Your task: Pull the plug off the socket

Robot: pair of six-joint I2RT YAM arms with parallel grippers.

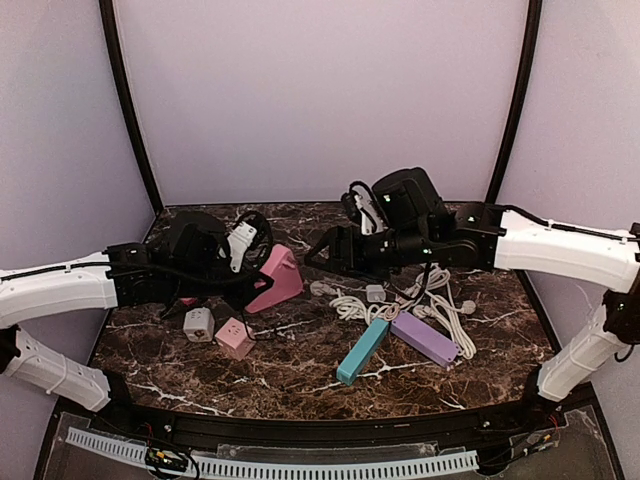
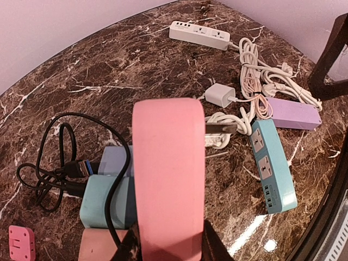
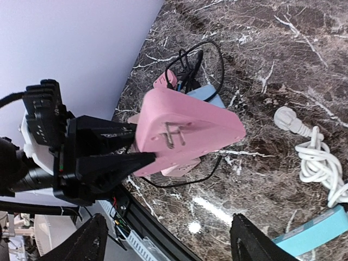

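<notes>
Pink wedge-shaped plastic socket block (image 3: 185,130), held above the dark marble bench (image 1: 300,370), clamped at one end by the left pincer (image 3: 136,145). The right pincer (image 3: 173,239) faces it, wide open and empty. Metal prongs stand out of its face. It is probably light, rigid and slick, so grip the flat sides.

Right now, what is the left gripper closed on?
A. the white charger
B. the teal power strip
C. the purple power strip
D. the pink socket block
D: the left gripper has its fingers clamped on one end of the pink socket block, while the teal power strip and the purple power strip lie clear of both grippers.
</notes>
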